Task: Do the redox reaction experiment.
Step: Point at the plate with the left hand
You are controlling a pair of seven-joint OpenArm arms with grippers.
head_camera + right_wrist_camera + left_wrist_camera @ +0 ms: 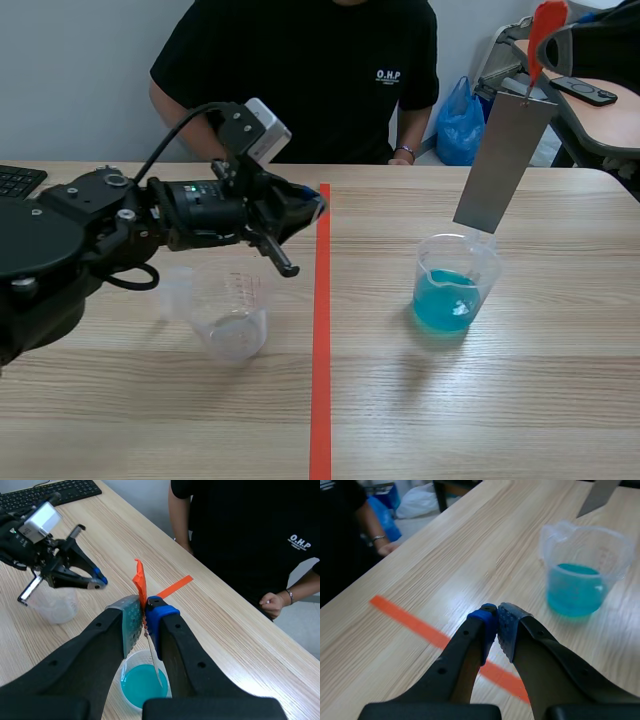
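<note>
A clear beaker of blue liquid (452, 295) stands right of the tape line; it shows ahead of my left gripper as the beaker (582, 570) and under my right gripper as the beaker (141, 682). A grey metal strip (503, 165) with an orange tag (545, 25) hangs tilted above it, its lower end just over the rim. My right gripper (145, 611) is shut on the strip's tagged top end. An empty clear beaker (232, 310) sits left of the tape. My left gripper (312, 208) hovers above the table near the tape, shut on nothing, seen as the left gripper (496, 611).
A person in a black shirt (310, 75) sits across the table, one hand (272, 605) at the far edge. A keyboard (18, 180) lies at the far left. An orange tape line (320, 340) divides the table. A blue bag (460, 120) is behind.
</note>
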